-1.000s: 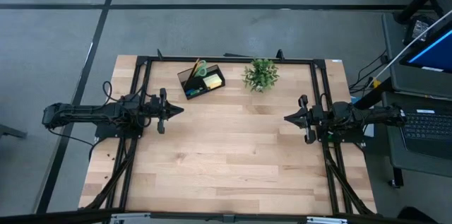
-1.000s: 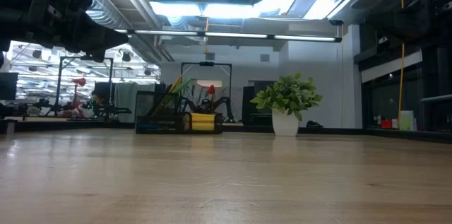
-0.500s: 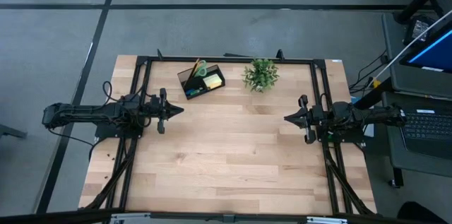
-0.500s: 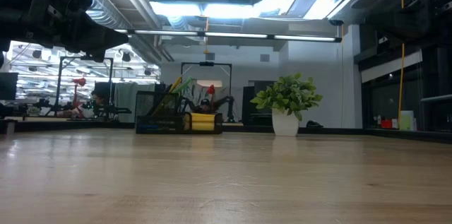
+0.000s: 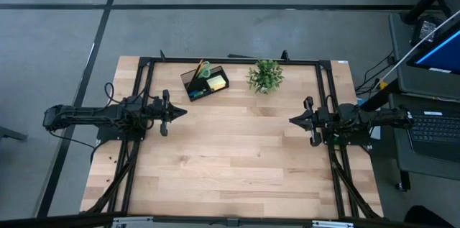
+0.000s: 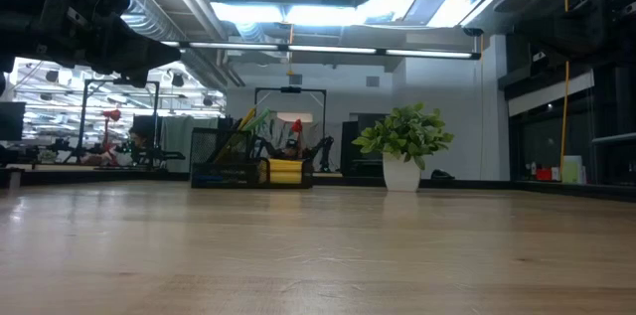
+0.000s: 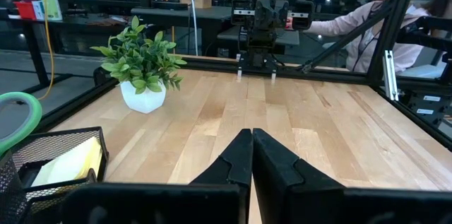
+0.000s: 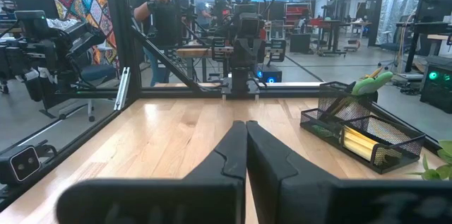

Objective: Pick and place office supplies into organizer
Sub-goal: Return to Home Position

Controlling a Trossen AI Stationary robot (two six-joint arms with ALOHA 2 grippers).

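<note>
- The organizer stands near the table's far edge, at about 11 o'clock from the table centre in my overhead view.
- Inside it I see the yellow sticky-note pad lying in one compartment. The green-handled scissors stand up out of the other, handles above the rim.
- I can make out some smaller items from above.
- The low view shows the same box upright, the yellow pad showing at its right end.
- The potted plant sits near the organizer at its 3 o'clock, not touching it.
- The left gripper hangs at 9 o'clock from the centre, pointing inward. Its fingers are pressed together with nothing between them, as its wrist view confirms.
- The right gripper faces it from 3 o'clock, well apart from the box. Its fingers are likewise closed on nothing.
- Compared with a second ago, I see no change on the table: the organizer, the plant and both arms sit exactly where they were.
- A person sits beyond the table's right side, seen from the left wrist.
</note>
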